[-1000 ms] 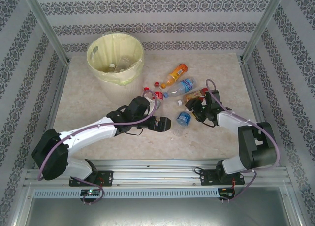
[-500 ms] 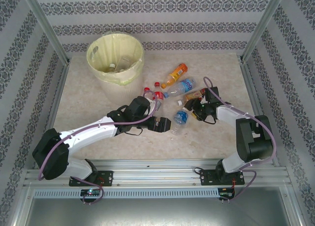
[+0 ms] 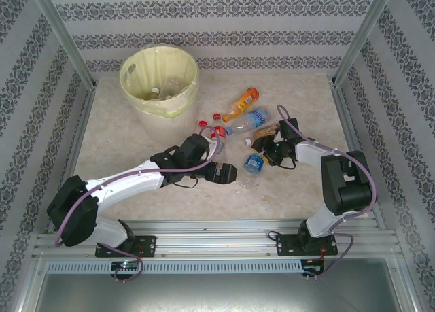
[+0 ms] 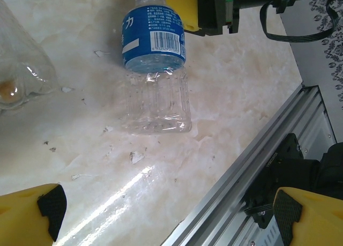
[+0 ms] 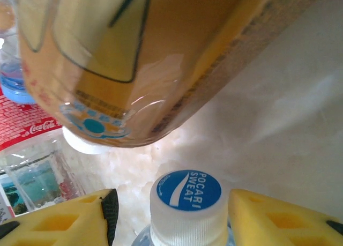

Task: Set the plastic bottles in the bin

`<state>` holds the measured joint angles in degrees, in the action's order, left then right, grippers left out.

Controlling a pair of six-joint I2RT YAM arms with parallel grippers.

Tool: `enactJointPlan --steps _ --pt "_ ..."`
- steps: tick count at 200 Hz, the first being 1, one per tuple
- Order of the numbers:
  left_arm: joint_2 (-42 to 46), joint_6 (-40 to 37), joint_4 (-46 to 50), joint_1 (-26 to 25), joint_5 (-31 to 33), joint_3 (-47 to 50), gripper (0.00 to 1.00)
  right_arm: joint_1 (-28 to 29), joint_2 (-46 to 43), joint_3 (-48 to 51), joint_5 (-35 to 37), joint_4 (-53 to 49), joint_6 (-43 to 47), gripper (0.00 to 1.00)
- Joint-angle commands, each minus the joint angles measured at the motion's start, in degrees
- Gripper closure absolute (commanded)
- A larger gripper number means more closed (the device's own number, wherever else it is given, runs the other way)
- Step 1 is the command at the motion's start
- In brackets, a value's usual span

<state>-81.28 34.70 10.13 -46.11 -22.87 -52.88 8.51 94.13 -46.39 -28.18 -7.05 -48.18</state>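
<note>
Top view: the bin (image 3: 129,81) was recorded far left, with a few plastic bottles (image 3: 165,88) inside. Several more lay at centre-right, so most of the work was judged outstanding.

Left wrist view: the left gripper (image 4: 169,208) was spread wide and empty, with the blue-label bottle (image 4: 155,42) beyond it.

Right wrist view: the right gripper (image 5: 174,206) was set apart astride that bottle's cap (image 5: 186,191), unclosed.

bin (image 3: 155,125): far left | bottles (image 3: 248,119): clustered right of bin | nearest bottle (image 3: 253,164): cap (image 5: 185,192) inside right claw (image 5: 171,214)

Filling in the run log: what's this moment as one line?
left gripper open, near blue-label bottle | right gripper open, straddling its cap | bin holds some bottles
</note>
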Motion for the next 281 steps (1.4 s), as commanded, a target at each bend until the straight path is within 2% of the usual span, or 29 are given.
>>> enactJointPlan --steps 1,46,94,132,173,198,213,244,281 --pt "-0.30 -1.23 1.17 -1.05 -0.35 -1.27 0.00 0.63 1.77 -1.63 -1.08 0.57 -0.22 0.44" --pt "0.10 -1.21 1.29 -1.09 0.02 -1.00 0.00 0.54 1.71 -2.04 -1.09 -0.49 0.54 0.57" --pt "0.23 -0.68 0.31 -1.18 -1.01 -0.87 0.00 0.34 -3.67 -2.39 0.97 -4.96 3.43 0.66" --pt "0.55 0.95 -3.92 -1.18 -3.18 0.21 0.00 1.40 -10.79 -2.17 1.43 -7.50 4.39 0.67" --pt "-0.01 2.79 -9.81 -1.18 -6.58 0.22 0.00 5.63 -18.89 -3.18 3.50 -11.75 3.83 0.67" --pt "-0.01 2.42 -10.56 -1.26 -5.83 -0.02 0.00 7.38 -22.52 -3.87 2.99 -12.53 2.25 0.67" --pt "-0.12 2.55 -10.84 -1.27 -5.01 0.33 0.00 8.38 -23.99 -4.46 2.44 -12.92 1.59 0.66" --pt "-1.65 3.63 -13.11 -1.73 -7.27 0.03 0.00 9.63 -26.22 -5.62 2.00 -13.38 0.49 0.66" --pt "-3.33 1.83 -11.10 -3.58 -7.09 -2.68 0.00 10.49 -26.54 -6.99 2.35 -14.53 0.42 0.66"
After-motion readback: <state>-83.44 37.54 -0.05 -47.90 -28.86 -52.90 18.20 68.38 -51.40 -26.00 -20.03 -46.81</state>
